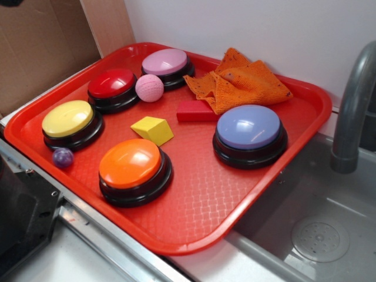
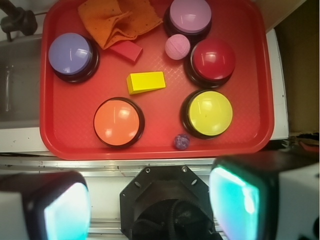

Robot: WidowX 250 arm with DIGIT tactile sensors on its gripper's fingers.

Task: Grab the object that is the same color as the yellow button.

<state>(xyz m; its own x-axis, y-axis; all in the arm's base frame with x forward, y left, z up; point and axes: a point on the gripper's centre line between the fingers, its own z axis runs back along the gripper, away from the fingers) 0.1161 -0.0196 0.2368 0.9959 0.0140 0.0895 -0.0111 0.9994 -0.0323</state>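
Nearest the wrist camera: gripper [image 2: 148, 207] is hanging high over the tray's near edge, its two fingers spread wide apart and pinching nothing.
Purple ball [image 2: 181, 141]: it is sitting just beside the yellow button [image 2: 207, 113], near the tray's front rim; a slanted descent could be knocking it rolling.
Orange button [image 2: 118, 121]: it is standing close to the target's near side, so a finger coming down short could be landing on its dome.
Target, yellow block [image 2: 145, 82]: it is lying mid-tray, between the orange and red buttons, apart from all of them. Its sloped faces could be letting the fingers slide off if they close across the slant.
Red block [image 2: 126, 51]: it is resting just beyond, touching the orange cloth [image 2: 119, 20]; overshooting could be catching either.
Pink ball [image 2: 177, 47]: a nudge could be sending it rolling.
Tray [image 2: 55, 125]: its bare floor looks slick, so a one-sided touch may push the block away.
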